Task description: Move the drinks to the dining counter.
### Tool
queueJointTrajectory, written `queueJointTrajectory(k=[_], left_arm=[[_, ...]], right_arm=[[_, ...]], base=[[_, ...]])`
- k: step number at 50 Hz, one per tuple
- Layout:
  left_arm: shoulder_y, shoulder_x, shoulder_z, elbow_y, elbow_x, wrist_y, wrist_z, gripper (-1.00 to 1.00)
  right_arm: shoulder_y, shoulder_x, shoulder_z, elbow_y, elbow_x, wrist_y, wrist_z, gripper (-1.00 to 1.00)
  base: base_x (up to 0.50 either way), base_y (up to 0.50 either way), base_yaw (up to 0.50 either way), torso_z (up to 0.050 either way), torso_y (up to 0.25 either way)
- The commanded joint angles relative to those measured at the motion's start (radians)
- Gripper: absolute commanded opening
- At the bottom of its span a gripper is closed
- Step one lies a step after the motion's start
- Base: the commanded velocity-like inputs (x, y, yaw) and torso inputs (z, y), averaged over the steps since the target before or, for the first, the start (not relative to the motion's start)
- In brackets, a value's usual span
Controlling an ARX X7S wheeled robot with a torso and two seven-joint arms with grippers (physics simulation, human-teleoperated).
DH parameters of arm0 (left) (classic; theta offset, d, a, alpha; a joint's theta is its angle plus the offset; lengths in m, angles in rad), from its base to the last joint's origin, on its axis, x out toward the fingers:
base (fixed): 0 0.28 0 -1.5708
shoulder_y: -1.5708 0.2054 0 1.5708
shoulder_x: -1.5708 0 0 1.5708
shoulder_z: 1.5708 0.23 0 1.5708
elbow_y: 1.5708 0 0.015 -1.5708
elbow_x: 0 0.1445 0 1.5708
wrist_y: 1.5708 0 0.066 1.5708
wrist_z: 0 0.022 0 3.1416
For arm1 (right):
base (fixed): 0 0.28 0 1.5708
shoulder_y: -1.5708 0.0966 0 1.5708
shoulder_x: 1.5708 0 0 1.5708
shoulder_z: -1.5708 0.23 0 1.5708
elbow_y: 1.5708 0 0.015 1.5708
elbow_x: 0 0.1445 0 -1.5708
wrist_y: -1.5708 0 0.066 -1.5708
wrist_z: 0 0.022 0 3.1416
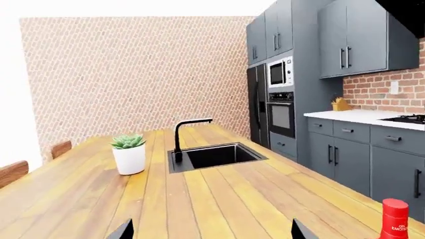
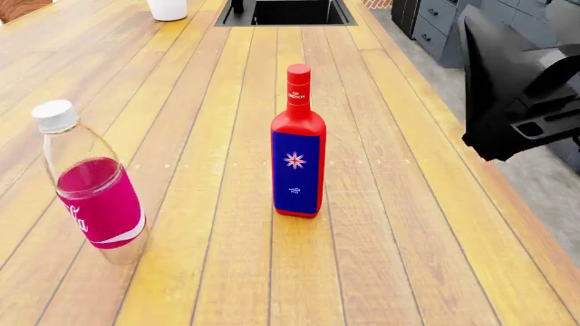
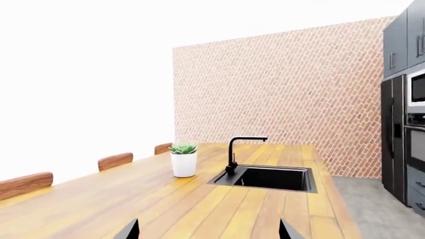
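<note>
Both drinks stand upright on the dining counter (image 2: 408,204) of honey-yellow planks. The red square-bodied bottle (image 2: 297,156) with the blue star label is mid-counter. The clear bottle (image 2: 91,190) with white cap, magenta label and pink liquid stands to its left, apart from it. The left gripper (image 1: 212,233) is open and empty over the planks; the red bottle's cap (image 1: 395,219) shows beside it. The right gripper (image 3: 209,233) is open and empty above the counter. In the head view, only a black part of the right arm (image 2: 517,88) shows, at the counter's right edge.
A black sink (image 1: 216,155) with a black faucet (image 1: 179,137) is set in the far end of the counter, with a potted succulent (image 1: 129,154) beside it. Wooden chair backs (image 1: 13,172) line one side. Grey cabinets and a white counter top (image 1: 362,117) stand across the aisle.
</note>
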Motion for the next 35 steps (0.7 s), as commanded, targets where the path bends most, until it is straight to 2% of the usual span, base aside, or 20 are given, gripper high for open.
queueJointTrajectory(k=[1, 6, 10, 14, 19, 26, 35], left_arm=[[-0.012, -0.072, -0.142, -0.073, -0.081, 0.050, -0.083, 1.00], [-0.030, -0.125, -0.189, -0.116, -0.137, 0.026, -0.104, 1.00], [-0.035, -0.134, -0.224, -0.143, -0.161, -0.009, -0.120, 1.00], [-0.049, -0.194, -0.238, -0.169, -0.189, -0.008, -0.125, 1.00], [-0.055, -0.319, -0.230, -0.222, -0.189, 0.013, -0.087, 1.00], [-0.109, -0.323, -0.281, -0.259, -0.176, -0.106, -0.082, 1.00], [-0.181, -0.323, -0.349, -0.314, -0.173, -0.235, -0.081, 1.00]], right_arm=[[0.147, 0.048, -0.023, 0.050, 0.055, -0.005, 0.092, 1.00], [0.293, 0.088, -0.074, 0.069, 0.136, 0.013, 0.155, 1.00], [0.388, 0.098, -0.116, 0.089, 0.173, 0.033, 0.187, 1.00], [0.510, 0.102, -0.168, 0.137, 0.196, 0.067, 0.223, 1.00], [0.631, 0.106, -0.223, 0.194, 0.206, 0.121, 0.249, 1.00], [0.767, 0.128, -0.263, 0.267, 0.241, 0.176, 0.287, 1.00], [1.097, 0.079, -0.395, 0.427, 0.289, 0.330, 0.380, 1.00]], base=[[0.00, 0.00, 0.00, 0.000, 0.000], [0.00, 0.00, 0.00, 0.000, 0.000], [0.00, 0.00, 0.00, 0.000, 0.000], [0.00, 0.00, 0.00, 0.000, 0.000], [0.00, 0.00, 0.00, 0.000, 0.000], [0.00, 0.00, 0.00, 0.000, 0.000], [0.00, 0.00, 0.00, 0.000, 0.000]])
